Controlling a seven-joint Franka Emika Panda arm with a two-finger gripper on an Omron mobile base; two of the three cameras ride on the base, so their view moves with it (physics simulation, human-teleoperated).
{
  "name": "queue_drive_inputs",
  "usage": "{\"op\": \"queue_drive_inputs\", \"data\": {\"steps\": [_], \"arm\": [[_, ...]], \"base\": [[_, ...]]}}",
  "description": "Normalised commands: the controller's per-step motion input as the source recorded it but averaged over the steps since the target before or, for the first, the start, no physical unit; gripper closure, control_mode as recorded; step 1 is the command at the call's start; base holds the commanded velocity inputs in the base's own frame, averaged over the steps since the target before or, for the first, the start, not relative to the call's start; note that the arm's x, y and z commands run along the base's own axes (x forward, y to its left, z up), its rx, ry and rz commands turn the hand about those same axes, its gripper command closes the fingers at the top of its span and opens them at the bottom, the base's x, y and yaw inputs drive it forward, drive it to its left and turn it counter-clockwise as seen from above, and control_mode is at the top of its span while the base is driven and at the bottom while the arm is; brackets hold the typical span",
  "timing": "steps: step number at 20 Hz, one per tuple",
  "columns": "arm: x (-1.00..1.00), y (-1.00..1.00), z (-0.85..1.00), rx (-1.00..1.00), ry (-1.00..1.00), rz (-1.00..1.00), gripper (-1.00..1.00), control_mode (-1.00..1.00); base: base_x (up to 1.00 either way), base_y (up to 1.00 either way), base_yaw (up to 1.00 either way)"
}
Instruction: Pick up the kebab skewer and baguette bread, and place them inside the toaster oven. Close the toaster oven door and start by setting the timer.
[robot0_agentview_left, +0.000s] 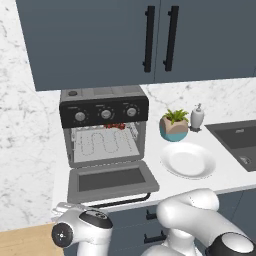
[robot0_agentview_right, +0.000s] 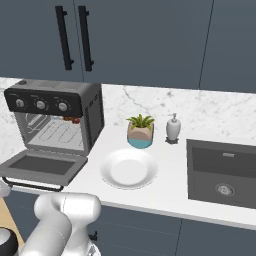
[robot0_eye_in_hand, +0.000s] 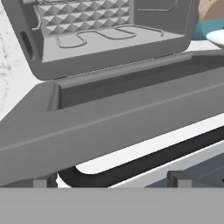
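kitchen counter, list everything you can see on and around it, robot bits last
toaster oven: 1, grey and black, left end of the counter, three knobs on top panel
toaster oven door: 1, grey frame with dark window, dropped open flat, black bar handle at its front edge
kebab skewer: 1, dark red chunks, inside the oven at upper right
plate: 1, white, on the counter right of the oven
potted plant: 1, green in a tan and teal pot, behind the plate
soap dispenser: 1, white, right of the plant
sink: 1, dark grey, right end of the counter
upper cabinets: dark blue, black bar handles
gripper: 1, dark tips, open, just before the door handle
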Motion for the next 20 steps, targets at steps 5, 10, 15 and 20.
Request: {"op": "queue_drive_inputs", "data": {"steps": [5, 10, 15, 20], "arm": [[0.11, 0.03, 0.16, 0.00, 0.00, 0.00, -1.00, -1.00], [0.21, 0.05, 0.10, 0.00, -0.01, 0.00, -1.00, -1.00], [0.31, 0.02, 0.10, 0.01, -0.03, 0.00, -1.00, -1.00], [0.29, 0.00, 0.15, 0.02, -0.03, 0.00, -1.00, -1.00]], "base": [[0.00, 0.00, 0.00], [0.00, 0.00, 0.00], [0.00, 0.00, 0.00], [0.00, 0.00, 0.00]]}}
